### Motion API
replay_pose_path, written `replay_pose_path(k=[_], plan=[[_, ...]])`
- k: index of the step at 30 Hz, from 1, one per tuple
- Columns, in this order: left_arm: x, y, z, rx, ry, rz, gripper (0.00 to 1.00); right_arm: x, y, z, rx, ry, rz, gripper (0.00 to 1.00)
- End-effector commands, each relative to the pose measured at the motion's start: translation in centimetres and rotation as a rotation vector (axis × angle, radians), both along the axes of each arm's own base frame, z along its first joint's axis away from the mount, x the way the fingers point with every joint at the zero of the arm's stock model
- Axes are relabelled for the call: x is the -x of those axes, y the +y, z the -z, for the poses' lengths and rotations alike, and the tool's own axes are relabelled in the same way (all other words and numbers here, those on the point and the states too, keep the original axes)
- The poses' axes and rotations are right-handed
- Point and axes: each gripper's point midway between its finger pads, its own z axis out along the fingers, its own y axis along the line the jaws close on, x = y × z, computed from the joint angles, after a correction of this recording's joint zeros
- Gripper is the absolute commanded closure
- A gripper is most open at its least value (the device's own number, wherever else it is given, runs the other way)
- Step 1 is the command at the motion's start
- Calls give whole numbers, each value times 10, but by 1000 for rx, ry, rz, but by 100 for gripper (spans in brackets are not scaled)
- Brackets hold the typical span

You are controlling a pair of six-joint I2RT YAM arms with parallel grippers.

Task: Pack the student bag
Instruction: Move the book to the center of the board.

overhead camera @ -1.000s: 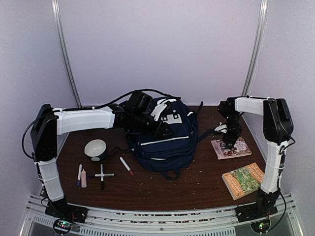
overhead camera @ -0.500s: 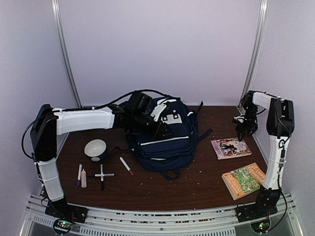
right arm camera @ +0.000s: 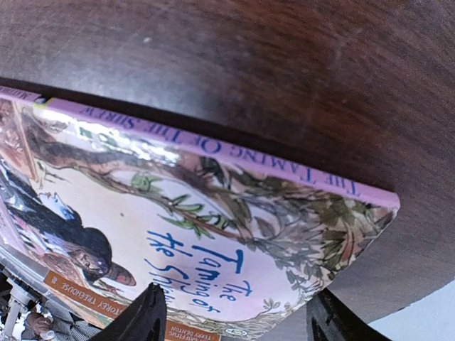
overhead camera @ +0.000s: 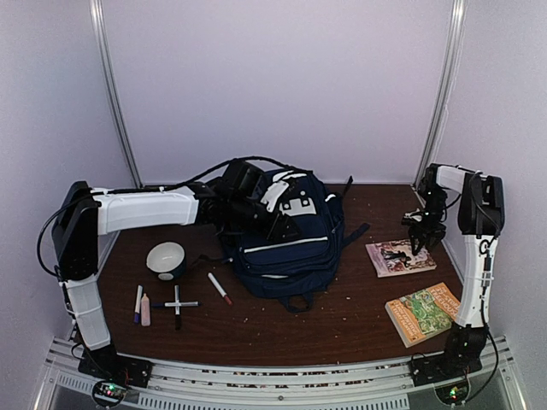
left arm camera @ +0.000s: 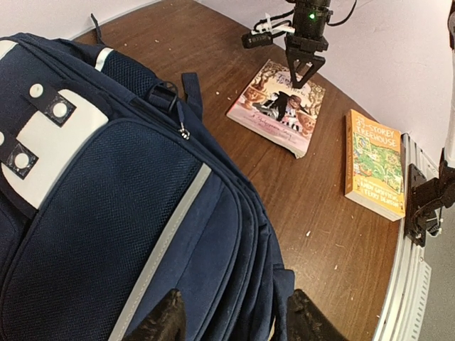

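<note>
The navy student bag lies in the middle of the table, front pocket up; it also fills the left wrist view. My left gripper hovers over the bag, open, its jaws straddling the bag's side folds without gripping them. My right gripper is open and empty, pointing down just above the far right corner of a pink paperback. The right wrist view shows that cover close under the spread jaws. The left wrist view shows this gripper over the book.
A green-and-orange book lies near the right front, also seen in the left wrist view. A white bowl, several markers and a glue stick lie left of the bag. The side wall stands close to the right arm.
My right gripper has shifted from over the pink book's middle to its far right corner, the arm folding back toward the wall. The left arm and the bag have not moved.
</note>
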Motion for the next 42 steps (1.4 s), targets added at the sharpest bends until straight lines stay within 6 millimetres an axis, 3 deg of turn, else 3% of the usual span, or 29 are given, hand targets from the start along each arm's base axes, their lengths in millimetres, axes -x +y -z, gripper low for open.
replay_pose_path(k=[1,6,17,20,24,28,31,37,42], plan=[[0,-3,-21,52,-36,-3,49,4,15,-6,-83,22,-42,33],[0,-5,-24,61,-32,-2,50,3,26,-6,-72,29,-88,33],[5,-4,-16,53,-2,-5,49,4,83,-2,-31,37,-278,34],[15,-8,-5,39,13,24,49,6,100,5,-1,37,-352,34],[45,-17,3,47,23,149,50,10,118,6,38,18,-445,34],[86,-27,20,34,57,326,50,19,124,7,63,19,-504,35],[101,-28,37,11,95,376,53,23,123,8,86,6,-526,35],[92,-22,61,-44,130,391,57,23,115,5,133,1,-527,36],[86,-8,89,-197,94,398,53,13,116,-33,139,-135,-508,35]])
